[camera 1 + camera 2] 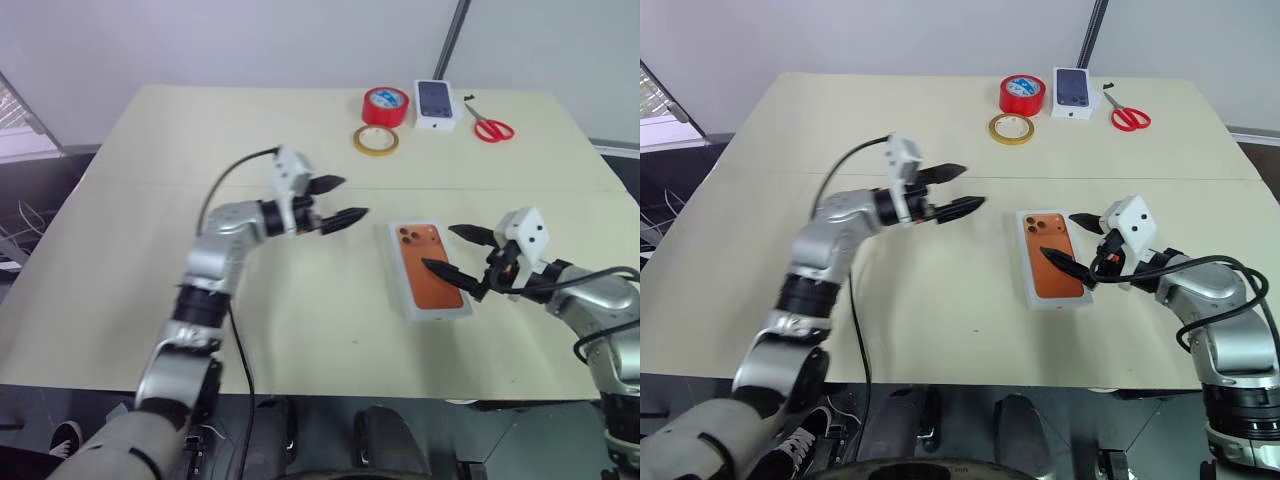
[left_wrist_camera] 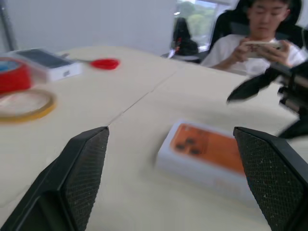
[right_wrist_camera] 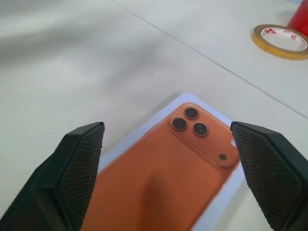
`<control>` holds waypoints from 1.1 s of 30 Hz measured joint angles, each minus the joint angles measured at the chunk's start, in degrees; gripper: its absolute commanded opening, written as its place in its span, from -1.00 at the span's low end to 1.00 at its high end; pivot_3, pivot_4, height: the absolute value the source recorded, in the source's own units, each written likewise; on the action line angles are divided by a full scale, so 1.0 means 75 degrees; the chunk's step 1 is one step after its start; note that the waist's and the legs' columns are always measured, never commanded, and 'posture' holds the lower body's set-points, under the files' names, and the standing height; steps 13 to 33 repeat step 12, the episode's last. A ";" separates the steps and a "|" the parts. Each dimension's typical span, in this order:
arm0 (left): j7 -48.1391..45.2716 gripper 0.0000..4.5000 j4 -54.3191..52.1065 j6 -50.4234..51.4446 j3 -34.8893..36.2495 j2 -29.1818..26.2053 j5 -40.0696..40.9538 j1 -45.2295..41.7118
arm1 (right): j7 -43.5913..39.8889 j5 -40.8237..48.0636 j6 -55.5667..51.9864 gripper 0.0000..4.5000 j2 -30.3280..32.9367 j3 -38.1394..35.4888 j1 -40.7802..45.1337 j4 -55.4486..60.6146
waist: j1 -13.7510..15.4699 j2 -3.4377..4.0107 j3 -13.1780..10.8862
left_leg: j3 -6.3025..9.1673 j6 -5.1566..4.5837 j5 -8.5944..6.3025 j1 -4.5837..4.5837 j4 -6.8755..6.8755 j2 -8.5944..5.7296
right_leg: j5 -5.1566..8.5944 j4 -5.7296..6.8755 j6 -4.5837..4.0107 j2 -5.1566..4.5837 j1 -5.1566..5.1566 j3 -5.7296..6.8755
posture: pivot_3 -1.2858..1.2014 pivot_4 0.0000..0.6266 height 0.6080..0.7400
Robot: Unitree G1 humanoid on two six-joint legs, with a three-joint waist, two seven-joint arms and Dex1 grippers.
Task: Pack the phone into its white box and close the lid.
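Observation:
The white box point(image 1: 440, 312) lies flat on the table, right of centre. On its top, inside a white border, shows a copper-orange phone face point(image 1: 428, 268) with a dark camera cluster at its far corner. I cannot tell whether this face is the phone itself or a picture on a shut lid. My right gripper point(image 1: 437, 247) hovers open over the box's right side, with its fingers apart and nothing between them. My left gripper point(image 1: 356, 197) is open and empty, a little to the left of the box and pointing towards it. The right wrist view looks down on the orange face point(image 3: 168, 168).
At the table's far edge stand a red tape roll point(image 1: 385, 105), a yellow tape ring point(image 1: 375, 140), a small white box picturing a dark phone point(image 1: 434, 103) and red scissors point(image 1: 492, 128). A seated person point(image 2: 255, 33) is beyond the table's right side.

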State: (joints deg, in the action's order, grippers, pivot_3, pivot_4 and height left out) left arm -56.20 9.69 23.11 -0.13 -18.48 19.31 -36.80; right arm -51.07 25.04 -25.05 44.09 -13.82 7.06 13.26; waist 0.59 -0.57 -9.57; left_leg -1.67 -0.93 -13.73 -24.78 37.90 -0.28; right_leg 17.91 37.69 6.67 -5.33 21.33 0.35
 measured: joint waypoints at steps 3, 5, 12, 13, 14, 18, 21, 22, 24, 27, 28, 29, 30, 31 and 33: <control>-0.0067 0.98 -0.0324 0.0393 0.0336 -0.0680 0.0236 0.0800 | -0.0360 0.0000 0.0192 0.99 0.0157 0.0003 -0.0123 -0.0166 | 0.0034 -0.0001 -0.0001 | 0.0002 -0.0001 -0.0001 0.0000 0.0000 -0.0009 | 0.0001 -0.0002 -0.0001 -0.0014 -0.0002 0.0004 | 0.03 -0.52 0.82; -0.0127 0.98 -0.0586 0.0595 0.0435 -0.1023 0.0363 0.1308 | -0.0511 -0.0011 0.0365 0.99 0.0199 -0.0008 -0.0197 -0.0279 | 0.0026 -0.0003 -0.0002 | 0.0001 -0.0002 -0.0002 0.0000 0.0000 -0.0015 | 0.0001 -0.0005 -0.0001 -0.0025 -0.0006 0.0004 | 0.03 -0.52 0.82; -0.0043 0.98 -0.1267 0.0496 0.0600 -0.1616 0.0460 0.2899 | -0.1067 -0.0185 0.1360 0.99 0.0470 -0.0378 -0.0348 -0.1533 | 0.0010 -0.0001 -0.0002 | 0.0001 -0.0003 -0.0006 0.0001 -0.0019 -0.0018 | 0.0001 -0.0020 -0.0003 -0.0036 -0.0002 0.0003 | 0.03 -0.52 0.82; -0.0043 0.98 -0.1267 0.0496 0.0600 -0.1616 0.0460 0.2899 | -0.1067 -0.0185 0.1360 0.99 0.0470 -0.0378 -0.0348 -0.1533 | 0.0010 -0.0001 -0.0002 | 0.0001 -0.0003 -0.0006 0.0001 -0.0019 -0.0018 | 0.0001 -0.0020 -0.0003 -0.0036 -0.0002 0.0003 | 0.03 -0.52 0.82; -0.0043 0.98 -0.1267 0.0496 0.0600 -0.1616 0.0460 0.2899 | -0.1067 -0.0185 0.1360 0.99 0.0470 -0.0378 -0.0348 -0.1533 | 0.0010 -0.0001 -0.0002 | 0.0001 -0.0003 -0.0006 0.0001 -0.0019 -0.0018 | 0.0001 -0.0020 -0.0003 -0.0036 -0.0002 0.0003 | 0.03 -0.52 0.82; -0.0043 0.98 -0.1267 0.0496 0.0600 -0.1616 0.0460 0.2899 | -0.1067 -0.0185 0.1360 0.99 0.0470 -0.0378 -0.0348 -0.1533 | 0.0010 -0.0001 -0.0002 | 0.0001 -0.0003 -0.0006 0.0001 -0.0019 -0.0018 | 0.0001 -0.0020 -0.0003 -0.0036 -0.0002 0.0003 | 0.03 -0.52 0.82; -0.0043 0.98 -0.1267 0.0496 0.0600 -0.1616 0.0460 0.2899 | -0.1067 -0.0185 0.1360 0.99 0.0470 -0.0378 -0.0348 -0.1533 | 0.0010 -0.0001 -0.0002 | 0.0001 -0.0003 -0.0006 0.0001 -0.0019 -0.0018 | 0.0001 -0.0020 -0.0003 -0.0036 -0.0002 0.0003 | 0.03 -0.52 0.82; -0.0043 0.98 -0.1267 0.0496 0.0600 -0.1616 0.0460 0.2899 | -0.1067 -0.0185 0.1360 0.99 0.0470 -0.0378 -0.0348 -0.1533 | 0.0010 -0.0001 -0.0002 | 0.0001 -0.0003 -0.0006 0.0001 -0.0019 -0.0018 | 0.0001 -0.0020 -0.0003 -0.0036 -0.0002 0.0003 | 0.03 -0.52 0.82; -0.0043 0.98 -0.1267 0.0496 0.0600 -0.1616 0.0460 0.2899 | -0.1067 -0.0185 0.1360 0.99 0.0470 -0.0378 -0.0348 -0.1533 | 0.0010 -0.0001 -0.0002 | 0.0001 -0.0003 -0.0006 0.0001 -0.0019 -0.0018 | 0.0001 -0.0020 -0.0003 -0.0036 -0.0002 0.0003 | 0.03 -0.52 0.82; -0.0043 0.98 -0.1267 0.0496 0.0600 -0.1616 0.0460 0.2899 | -0.1067 -0.0185 0.1360 0.99 0.0470 -0.0378 -0.0348 -0.1533 | 0.0010 -0.0001 -0.0002 | 0.0001 -0.0003 -0.0006 0.0001 -0.0019 -0.0018 | 0.0001 -0.0020 -0.0003 -0.0036 -0.0002 0.0003 | 0.03 -0.52 0.82; -0.0043 0.98 -0.1267 0.0496 0.0600 -0.1616 0.0460 0.2899 | -0.1067 -0.0185 0.1360 0.99 0.0470 -0.0378 -0.0348 -0.1533 | 0.0010 -0.0001 -0.0002 | 0.0001 -0.0003 -0.0006 0.0001 -0.0019 -0.0018 | 0.0001 -0.0020 -0.0003 -0.0036 -0.0002 0.0003 | 0.03 -0.52 0.82; -0.0043 0.98 -0.1267 0.0496 0.0600 -0.1616 0.0460 0.2899 | -0.1067 -0.0185 0.1360 0.99 0.0470 -0.0378 -0.0348 -0.1533 | 0.0010 -0.0001 -0.0002 | 0.0001 -0.0003 -0.0006 0.0001 -0.0019 -0.0018 | 0.0001 -0.0020 -0.0003 -0.0036 -0.0002 0.0003 | 0.03 -0.52 0.82; -0.0043 0.98 -0.1267 0.0496 0.0600 -0.1616 0.0460 0.2899 | -0.1067 -0.0185 0.1360 0.99 0.0470 -0.0378 -0.0348 -0.1533 | 0.0010 -0.0001 -0.0002 | 0.0001 -0.0003 -0.0006 0.0001 -0.0019 -0.0018 | 0.0001 -0.0020 -0.0003 -0.0036 -0.0002 0.0003 | 0.03 -0.52 0.82; -0.0043 0.98 -0.1267 0.0496 0.0600 -0.1616 0.0460 0.2899 | -0.1067 -0.0185 0.1360 0.99 0.0470 -0.0378 -0.0348 -0.1533 | 0.0010 -0.0001 -0.0002 | 0.0001 -0.0003 -0.0006 0.0001 -0.0019 -0.0018 | 0.0001 -0.0020 -0.0003 -0.0036 -0.0002 0.0003 | 0.03 -0.52 0.82; -0.0043 0.98 -0.1267 0.0496 0.0600 -0.1616 0.0460 0.2899 | -0.1067 -0.0185 0.1360 0.99 0.0470 -0.0378 -0.0348 -0.1533 | 0.0010 -0.0001 -0.0002 | 0.0001 -0.0003 -0.0006 0.0001 -0.0019 -0.0018 | 0.0001 -0.0020 -0.0003 -0.0036 -0.0002 0.0003 | 0.03 -0.52 0.82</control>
